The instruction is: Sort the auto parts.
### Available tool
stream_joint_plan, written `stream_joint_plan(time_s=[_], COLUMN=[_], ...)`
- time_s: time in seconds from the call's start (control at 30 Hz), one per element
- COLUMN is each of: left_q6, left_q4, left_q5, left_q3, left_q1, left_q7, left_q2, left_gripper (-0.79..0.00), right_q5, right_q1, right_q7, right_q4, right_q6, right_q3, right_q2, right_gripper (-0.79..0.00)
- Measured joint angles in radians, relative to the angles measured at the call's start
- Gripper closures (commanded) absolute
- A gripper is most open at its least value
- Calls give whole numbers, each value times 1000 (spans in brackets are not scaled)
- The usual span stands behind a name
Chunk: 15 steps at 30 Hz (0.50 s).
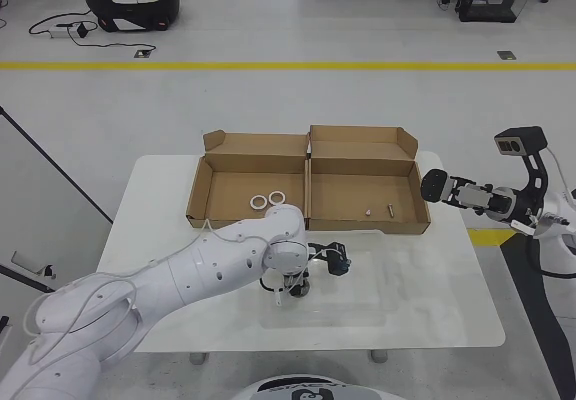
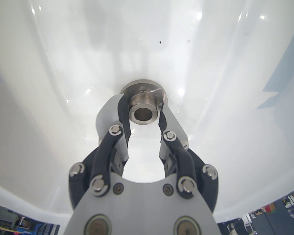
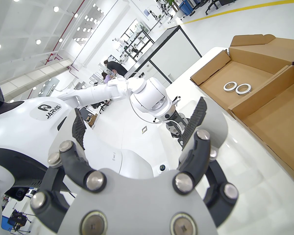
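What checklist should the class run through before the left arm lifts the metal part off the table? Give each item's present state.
1. Left gripper fingers pressed on both sides of the flanged bushing at its hub: not yet.
2. Bushing stands flange down on the table, hub centred between the fingers: ok.
3. Right gripper open, off past the table's edge, away from the left arm: ok.
4. Ring box holds two white rings, with bare floor left: ok.
5. Second box holds two small fasteners, with bare floor left: ok.
6. Which box the bushing belongs in: cannot tell.
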<state>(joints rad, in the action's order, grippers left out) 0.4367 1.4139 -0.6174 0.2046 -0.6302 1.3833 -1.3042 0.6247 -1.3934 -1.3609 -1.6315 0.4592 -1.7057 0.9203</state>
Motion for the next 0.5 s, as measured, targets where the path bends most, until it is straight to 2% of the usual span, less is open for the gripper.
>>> stream_joint_plan(time_s=[0.17,0.2,0.27,0.5], left_q6=[0,0,0,4], left_q4=[-7,-8,-10,-11], left_q5=[-1,-2,-2,0], left_q3=[2,2,4,13], left_q1=[0,0,-1,-4], left_q7=[0,0,0,-8], left_q2=[-3,-4,-6,-10], left_gripper=[-222,-179,0,0], right_q5=[0,0,0,0], right_q1=[0,0,0,0], right_q7=[0,0,0,0], right_q4=[0,0,0,0], right_q6=[0,0,0,0], right_q3=[0,0,0,0], right_q2=[0,0,0,0], right_gripper=[-785,-785,-785,-785])
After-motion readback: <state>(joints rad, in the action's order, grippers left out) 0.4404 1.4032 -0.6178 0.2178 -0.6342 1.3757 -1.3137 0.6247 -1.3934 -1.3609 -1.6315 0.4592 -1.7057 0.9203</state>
